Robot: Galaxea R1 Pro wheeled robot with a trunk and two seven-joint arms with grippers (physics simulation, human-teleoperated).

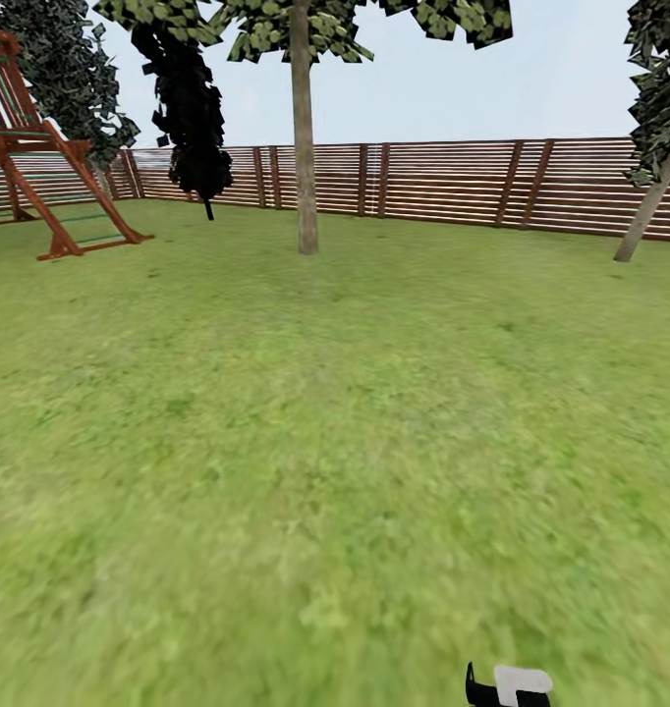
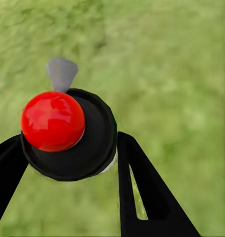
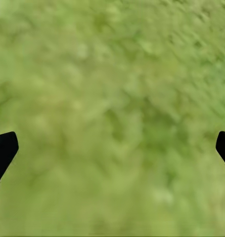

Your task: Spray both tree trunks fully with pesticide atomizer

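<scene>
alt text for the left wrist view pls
The left gripper holds the atomizer between its black jaws, red top toward the camera, grey nozzle pointing away. Blurry green grass lies behind.

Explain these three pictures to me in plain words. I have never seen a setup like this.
These are computer-rendered pictures from a wheeled robot with two arms, driven by a person. The big picture comes from a camera on its head: a lawn, a slatted wooden fence, a red climbing frame, and a pale tree trunk straight ahead, with a second, leaning trunk at the right. The other two pictures come from cameras near each gripper, looking along its fingers. The left gripper holds a dark spray bottle with a red top, seen from above the cap. The right gripper is open over grass, holding nothing.
</scene>
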